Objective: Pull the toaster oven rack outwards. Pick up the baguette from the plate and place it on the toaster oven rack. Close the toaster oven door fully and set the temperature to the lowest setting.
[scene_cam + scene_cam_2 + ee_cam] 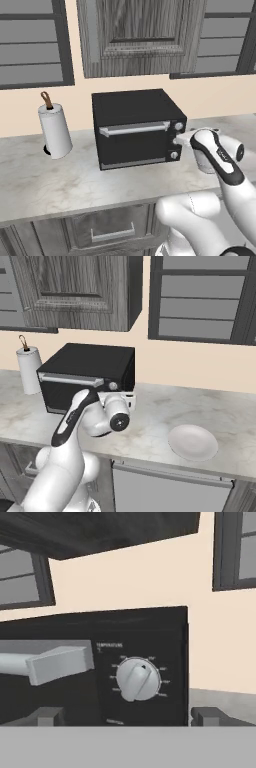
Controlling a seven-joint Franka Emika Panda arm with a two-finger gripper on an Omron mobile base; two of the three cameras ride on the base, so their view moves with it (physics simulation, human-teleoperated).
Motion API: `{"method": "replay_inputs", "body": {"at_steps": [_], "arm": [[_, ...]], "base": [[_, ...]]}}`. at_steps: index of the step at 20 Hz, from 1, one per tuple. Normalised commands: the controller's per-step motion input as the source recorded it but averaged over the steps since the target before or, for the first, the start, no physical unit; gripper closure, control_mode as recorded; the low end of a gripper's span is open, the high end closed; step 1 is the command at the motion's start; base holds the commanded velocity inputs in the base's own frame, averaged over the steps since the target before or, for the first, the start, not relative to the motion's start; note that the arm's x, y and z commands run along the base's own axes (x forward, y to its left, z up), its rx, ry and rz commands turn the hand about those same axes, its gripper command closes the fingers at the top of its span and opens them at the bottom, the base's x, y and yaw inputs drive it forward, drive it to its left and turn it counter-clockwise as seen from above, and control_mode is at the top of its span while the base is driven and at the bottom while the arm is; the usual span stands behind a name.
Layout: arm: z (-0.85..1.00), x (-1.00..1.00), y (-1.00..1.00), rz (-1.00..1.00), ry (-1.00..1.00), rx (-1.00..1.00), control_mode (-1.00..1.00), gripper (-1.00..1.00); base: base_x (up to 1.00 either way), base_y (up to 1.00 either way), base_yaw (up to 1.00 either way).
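You are at the last step: the black drop-down door (pixel 134 142) with its long silver bar handle (pixel 134 129) stands shut against the black boxy toaster oven (pixel 135 127), and the plain white round plate (pixel 192 442) lies bare on the marble counter (pixel 45 182), well to the right of the oven. The baguette and the rack cannot be seen; judge them to be behind the shut door.

The two-finger gripper (pixel 128 717) is open, its jaws spread wide and holding nothing. In the hand view the small round pale temperature knob (pixel 135 679) sits straight ahead of the gripper, between the two dark fingertips (pixel 46 716) and slightly above their line, near but apart from them. In the left base view this top knob (pixel 178 126) heads the column on the oven's front right, with the hand just to its right.

The knob's raised grip bar runs diagonally, tilted toward the upper right. Advance straight toward the oven front, roll the jaws to straddle that bar, then close and turn toward the lowest mark.
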Motion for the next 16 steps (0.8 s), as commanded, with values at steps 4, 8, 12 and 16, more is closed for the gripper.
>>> {"method": "replay_inputs", "body": {"at_steps": [4, 8, 12, 16], "arm": [[-0.01, 0.08, 0.00, 0.00, -0.13, -0.03, -1.00, -1.00], [-0.05, 0.14, 0.00, 0.00, -0.15, -0.02, -1.00, -1.00], [0.00, 0.06, 0.00, -0.01, -0.11, 0.00, -1.00, -1.00], [0.00, 0.04, 0.01, -0.04, 0.00, 0.00, -1.00, -1.00]], "base": [[0.00, 0.00, 0.00], [0.00, 0.00, 0.00], [0.00, 0.00, 0.00], [0.00, 0.00, 0.00]]}}
